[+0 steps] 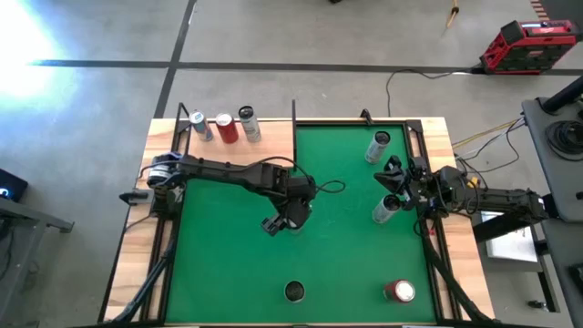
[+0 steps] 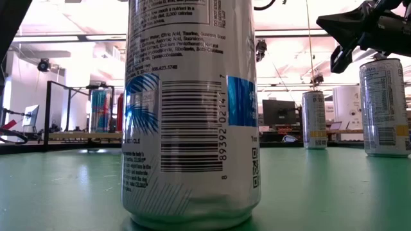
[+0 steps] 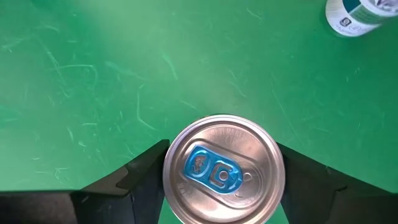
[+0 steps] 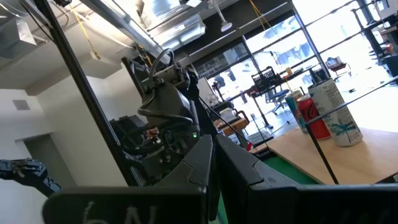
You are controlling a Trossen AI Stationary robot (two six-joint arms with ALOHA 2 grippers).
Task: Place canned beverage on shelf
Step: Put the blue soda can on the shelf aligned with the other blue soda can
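A silver can with a blue tab stands upright between the fingers of my left gripper, which is shut on it over the middle of the green mat. In the high view my left gripper covers this can. The shelf, a light-wood board with black rods, lies at the far left and carries three cans standing on their bases. My right gripper waits shut at the mat's right edge. My left gripper pinches the can between its two fingers, one on each side of the wall just under the top rim. The fingers come from above, slanting down. The can sits upright; its base is hidden, so I cannot tell whether it rests on the mat.
Other cans stand on the mat: one at the far right, one beside my right gripper, a silver one at the near edge filling the low view, and a red one at the near right.
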